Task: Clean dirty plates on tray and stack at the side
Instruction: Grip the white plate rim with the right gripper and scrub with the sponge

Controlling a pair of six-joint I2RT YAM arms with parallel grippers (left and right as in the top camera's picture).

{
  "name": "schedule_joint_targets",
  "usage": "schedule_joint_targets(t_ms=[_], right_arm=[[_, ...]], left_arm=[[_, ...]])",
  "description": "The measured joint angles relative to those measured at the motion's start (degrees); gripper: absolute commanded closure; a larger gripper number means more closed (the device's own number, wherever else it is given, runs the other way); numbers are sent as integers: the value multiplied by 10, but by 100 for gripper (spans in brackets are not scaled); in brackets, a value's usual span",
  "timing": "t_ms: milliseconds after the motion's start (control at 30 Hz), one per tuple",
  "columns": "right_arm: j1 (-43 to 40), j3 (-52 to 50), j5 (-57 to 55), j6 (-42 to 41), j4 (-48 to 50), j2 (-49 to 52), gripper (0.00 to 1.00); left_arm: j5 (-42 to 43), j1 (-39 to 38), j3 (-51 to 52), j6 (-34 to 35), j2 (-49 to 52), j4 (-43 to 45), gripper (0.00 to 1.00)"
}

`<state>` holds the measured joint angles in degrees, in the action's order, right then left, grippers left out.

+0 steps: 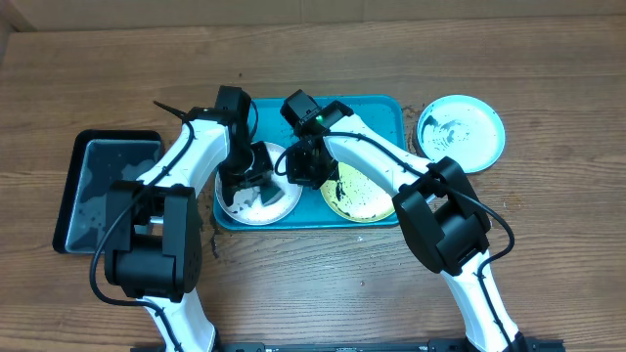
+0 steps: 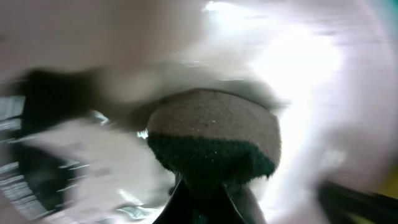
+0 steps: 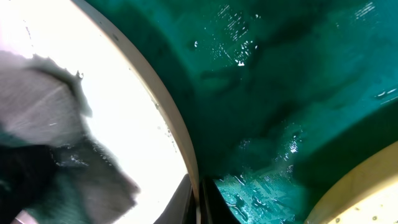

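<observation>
Two arms [image 1: 196, 147] [image 1: 381, 152] over tray [image 1: 380, 110]: left gripper [image 2: 208, 205] pinches sponge [image 2: 211, 130], right gripper [image 3: 199, 202] (lowered) white plate [image 3: 130, 112].

Two plates [image 1: 367, 200] in tray [image 1: 377, 112], third [image 1: 460, 134] beside.

Overhead feed is clean: even, soft light from above, sharp right across the tabletop [image 1: 313, 59], shadows faint and soft. Left wrist is bad, I get heavy motion smear everywhere. Only the sponge [image 2: 214, 134] reads half sharp, and the white plate [image 2: 298, 68] behind it is blown out. Right wrist: the white plate is clipped to pure white, the wet tray [image 3: 280, 81] is dark with small glints, and the lower left is soft.
</observation>
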<state>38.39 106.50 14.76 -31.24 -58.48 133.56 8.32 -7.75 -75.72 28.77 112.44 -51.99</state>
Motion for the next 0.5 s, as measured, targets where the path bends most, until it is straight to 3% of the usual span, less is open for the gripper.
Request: schedule_joint_targets(t_ms=[267,500], right_arm=[[0,0,0,0,0,0,96],[0,1,0,8,2,0,96]], left_arm=[[-195,0,0,0,0,-59,96],[-238,3,-93,0,5,-164,96]])
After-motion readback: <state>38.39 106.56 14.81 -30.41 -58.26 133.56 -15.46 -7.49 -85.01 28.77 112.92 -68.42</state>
